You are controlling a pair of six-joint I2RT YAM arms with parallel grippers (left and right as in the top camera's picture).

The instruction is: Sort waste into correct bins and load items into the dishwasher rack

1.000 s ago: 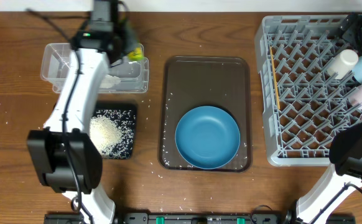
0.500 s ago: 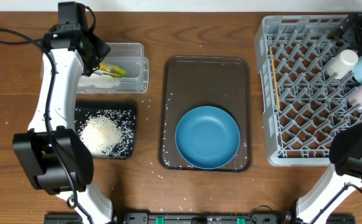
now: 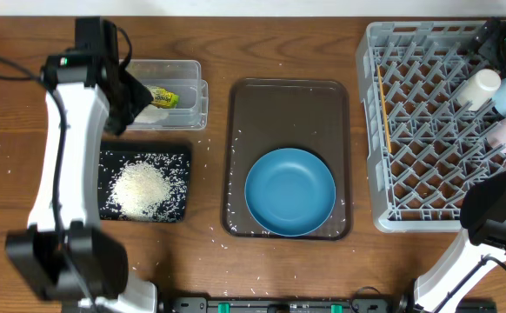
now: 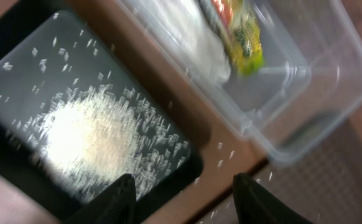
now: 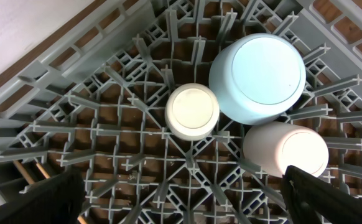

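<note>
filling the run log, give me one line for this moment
left fingers: open, empty | wrapper: in tub | rice: on black tray | blue bowl: on brown tray | right fingers: open over rack

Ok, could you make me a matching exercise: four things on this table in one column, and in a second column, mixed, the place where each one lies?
Things
1. rice pile
2. snack wrapper
3. dark blue bowl
4. pale blue bowl

Places
A. brown tray
B. dishwasher rack
C. black tray
D. clear tub

Pairs: 1-C, 2-D, 3-A, 4-B.
</note>
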